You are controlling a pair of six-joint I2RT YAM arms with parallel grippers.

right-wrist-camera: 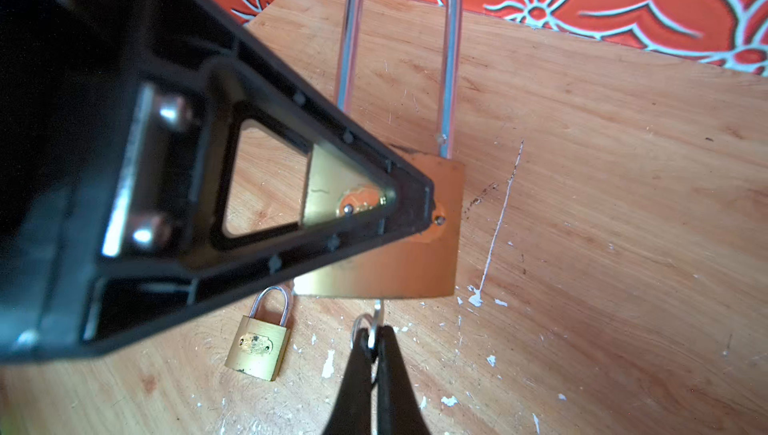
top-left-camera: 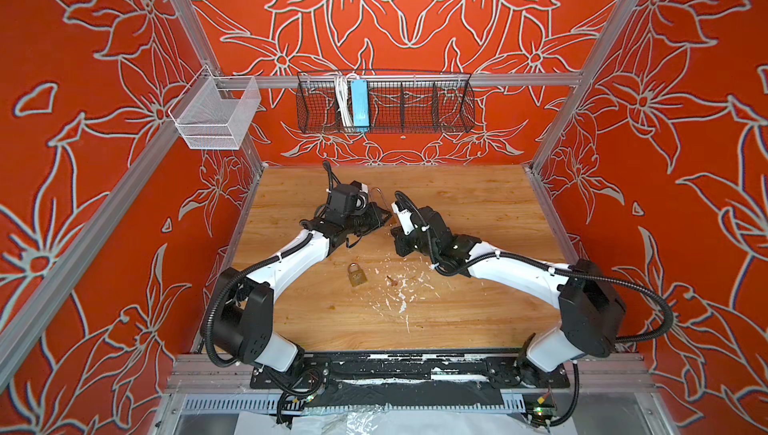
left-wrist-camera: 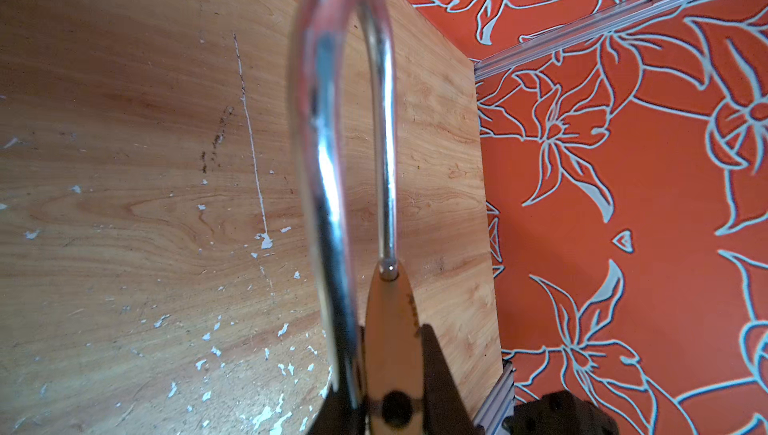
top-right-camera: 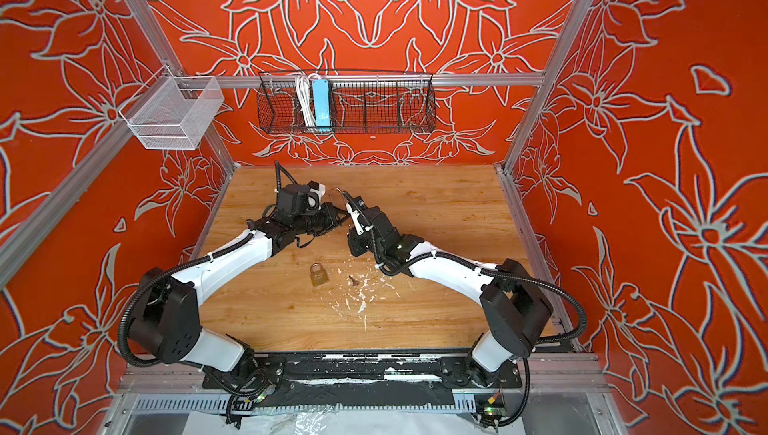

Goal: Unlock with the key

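Two locks: a large brass padlock (right-wrist-camera: 432, 254) with a long silver shackle, held mid-scene, and a small brass padlock (top-left-camera: 356, 276) (right-wrist-camera: 257, 343) lying flat nearer on the worktop (top-left-camera: 478, 212), well apart.
Left pincer (top-left-camera: 381, 217): clamped on the large brass padlock's flat body, shackle pointing to the far wall.
Right pincer (right-wrist-camera: 374, 339): squeezed tight on the head of a thin silvery key (right-wrist-camera: 377, 310), whose shaft enters the padlock's underside.
In the way: in the right wrist view, the left pincer's black open-framed triangular finger covers much of the padlock's face.
Worktop: pale grained wood, flecked with white paint chips (top-left-camera: 401, 291); a tiny brown item (top-left-camera: 391, 280) right of the small brass padlock, too small to identify.
Around: black wire basket (top-left-camera: 415, 102) holding a pale-blue power strip (top-left-camera: 358, 104) on the far wall; white mesh basket (top-left-camera: 216, 115) far left; red floral walls.
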